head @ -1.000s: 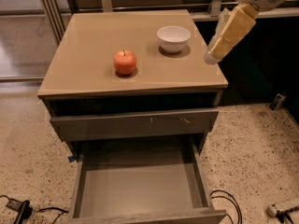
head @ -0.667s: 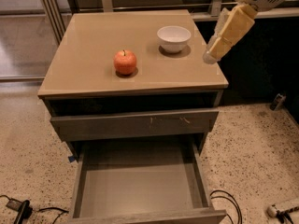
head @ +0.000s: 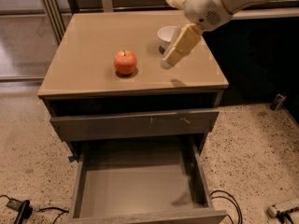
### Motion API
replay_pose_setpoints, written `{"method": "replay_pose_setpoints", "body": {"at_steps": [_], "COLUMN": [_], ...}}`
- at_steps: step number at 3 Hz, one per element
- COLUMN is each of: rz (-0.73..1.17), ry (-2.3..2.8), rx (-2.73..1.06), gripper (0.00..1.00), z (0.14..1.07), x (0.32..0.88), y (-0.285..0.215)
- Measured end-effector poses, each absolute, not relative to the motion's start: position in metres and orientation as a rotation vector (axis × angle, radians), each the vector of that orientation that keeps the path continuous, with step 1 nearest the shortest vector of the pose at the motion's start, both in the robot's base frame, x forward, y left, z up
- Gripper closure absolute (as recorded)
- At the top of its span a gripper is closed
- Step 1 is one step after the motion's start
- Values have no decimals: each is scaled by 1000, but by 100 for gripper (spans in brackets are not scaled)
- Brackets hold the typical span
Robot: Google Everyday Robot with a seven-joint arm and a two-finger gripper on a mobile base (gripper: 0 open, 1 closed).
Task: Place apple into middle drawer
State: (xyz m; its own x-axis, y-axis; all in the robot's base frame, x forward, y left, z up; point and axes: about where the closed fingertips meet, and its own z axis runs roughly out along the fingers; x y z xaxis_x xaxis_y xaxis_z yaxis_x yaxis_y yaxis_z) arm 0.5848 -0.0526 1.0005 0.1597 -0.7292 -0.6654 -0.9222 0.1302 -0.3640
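Observation:
The apple [head: 125,62], red-orange with a short stem, sits on the tan cabinet top [head: 88,45], left of centre. My gripper [head: 167,62] hangs above the top to the right of the apple, about a hand's width from it and not touching it. It points down and to the left. The middle drawer [head: 140,190] is pulled out below, wide and shallow, with a bare grey floor and nothing in it.
A white bowl [head: 166,32] stands behind the gripper, partly hidden by it. A closed grey drawer front with pale scratches [head: 135,122] sits above the open drawer. Cables [head: 226,199] and a plug [head: 18,206] lie on the speckled floor.
My arm has swung left from the cabinet's right edge to over the top, in front of the bowl and nearer the apple. The apple, bowl and drawer have not moved.

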Motion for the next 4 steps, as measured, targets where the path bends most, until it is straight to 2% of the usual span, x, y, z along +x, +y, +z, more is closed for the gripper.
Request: {"method": "replay_pose_setpoints", "body": {"at_steps": [2, 4], "rz": [399, 353], "ry": [1568, 1642], "rx": [-1577, -1661], "gripper": [0, 0], "z": [951, 910], "x": [648, 681], "y": [16, 36]}}
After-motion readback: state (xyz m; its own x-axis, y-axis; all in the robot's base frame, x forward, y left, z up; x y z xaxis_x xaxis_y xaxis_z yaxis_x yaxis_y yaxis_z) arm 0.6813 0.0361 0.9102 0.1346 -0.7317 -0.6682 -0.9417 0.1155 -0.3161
